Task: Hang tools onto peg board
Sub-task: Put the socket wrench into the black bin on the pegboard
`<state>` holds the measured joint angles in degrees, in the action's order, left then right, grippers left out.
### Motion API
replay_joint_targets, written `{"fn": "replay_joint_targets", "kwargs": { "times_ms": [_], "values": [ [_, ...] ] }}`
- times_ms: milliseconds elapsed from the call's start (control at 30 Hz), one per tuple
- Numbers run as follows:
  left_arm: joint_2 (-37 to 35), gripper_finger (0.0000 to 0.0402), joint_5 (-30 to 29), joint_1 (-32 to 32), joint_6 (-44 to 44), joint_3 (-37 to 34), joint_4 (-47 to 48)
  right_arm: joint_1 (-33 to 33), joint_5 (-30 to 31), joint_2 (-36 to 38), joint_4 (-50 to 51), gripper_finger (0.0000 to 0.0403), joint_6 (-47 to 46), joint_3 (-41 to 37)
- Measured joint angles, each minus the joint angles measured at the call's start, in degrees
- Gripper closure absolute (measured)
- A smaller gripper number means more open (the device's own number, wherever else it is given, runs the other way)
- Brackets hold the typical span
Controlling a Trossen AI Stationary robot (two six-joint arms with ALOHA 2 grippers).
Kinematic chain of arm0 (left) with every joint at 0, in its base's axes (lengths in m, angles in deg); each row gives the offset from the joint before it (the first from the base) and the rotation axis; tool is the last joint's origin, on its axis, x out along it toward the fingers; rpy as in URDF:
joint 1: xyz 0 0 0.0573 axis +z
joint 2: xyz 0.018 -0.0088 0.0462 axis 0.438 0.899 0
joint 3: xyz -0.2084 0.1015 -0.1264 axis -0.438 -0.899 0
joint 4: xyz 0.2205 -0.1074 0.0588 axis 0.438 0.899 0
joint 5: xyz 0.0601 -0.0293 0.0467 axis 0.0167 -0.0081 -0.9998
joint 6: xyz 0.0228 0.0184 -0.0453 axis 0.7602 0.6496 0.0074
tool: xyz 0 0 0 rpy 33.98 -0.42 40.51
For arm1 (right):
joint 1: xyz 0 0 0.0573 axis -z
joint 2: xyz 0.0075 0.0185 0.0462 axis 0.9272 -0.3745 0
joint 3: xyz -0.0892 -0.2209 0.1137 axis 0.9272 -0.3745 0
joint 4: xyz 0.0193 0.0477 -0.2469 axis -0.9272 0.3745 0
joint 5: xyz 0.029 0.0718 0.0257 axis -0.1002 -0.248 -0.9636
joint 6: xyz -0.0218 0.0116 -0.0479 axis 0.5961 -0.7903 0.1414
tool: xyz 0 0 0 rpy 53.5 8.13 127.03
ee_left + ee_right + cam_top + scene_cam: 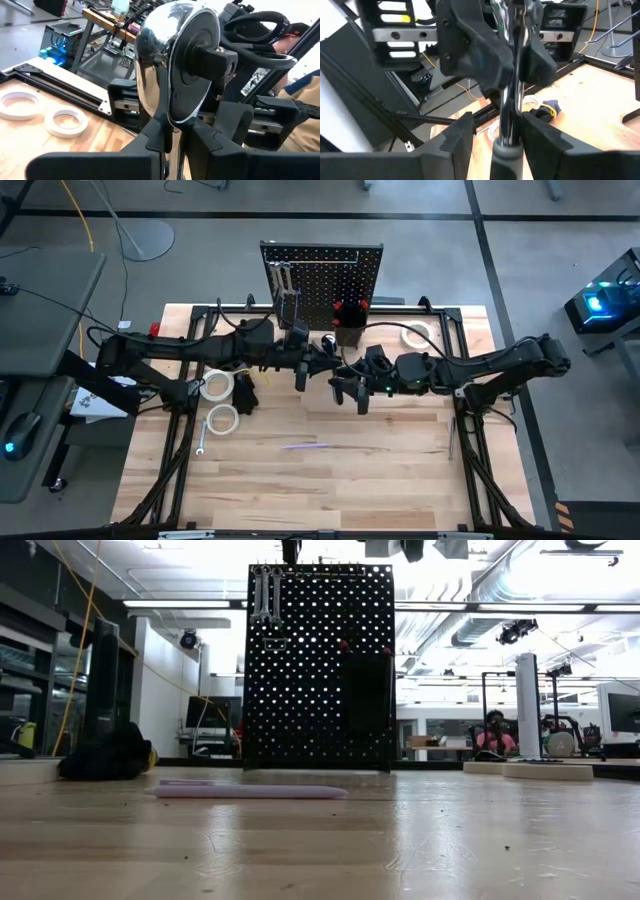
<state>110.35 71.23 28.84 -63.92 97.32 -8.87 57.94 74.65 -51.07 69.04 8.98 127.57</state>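
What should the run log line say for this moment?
left tool: shut on chrome piece | right tool: at same piece, above table | peg board: wrenches hung | tape rolls: on table

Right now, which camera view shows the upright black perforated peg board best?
The low view: the peg board stands face-on, wrenches hung top left. The high view shows it foreshortened from above; wrist views miss it.

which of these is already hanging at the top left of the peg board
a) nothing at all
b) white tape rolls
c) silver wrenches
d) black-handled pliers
c: in the low view, silver wrenches hang from the top left of the peg board, while the white tape rolls lie on the wooden table in the high view.
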Motion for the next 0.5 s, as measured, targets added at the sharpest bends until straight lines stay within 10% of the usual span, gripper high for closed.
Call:
{"fn": "replay_joint_targets", "kwargs": {
  "times_ms": [233,500],
  "values": [
    [1.3,0.0367,0.2,-0.4,-0.9,0.0,0.0,0.4,-1.1,-0.9,-1.1,0.0269,-0.9,0.0],
    [1.3,0.0367,1.0,-0.4,-0.7,0.0,-0.1,0.0,-0.5,-0.9,-1.0,0.0375,-2.0,0.0]
  ]
}}
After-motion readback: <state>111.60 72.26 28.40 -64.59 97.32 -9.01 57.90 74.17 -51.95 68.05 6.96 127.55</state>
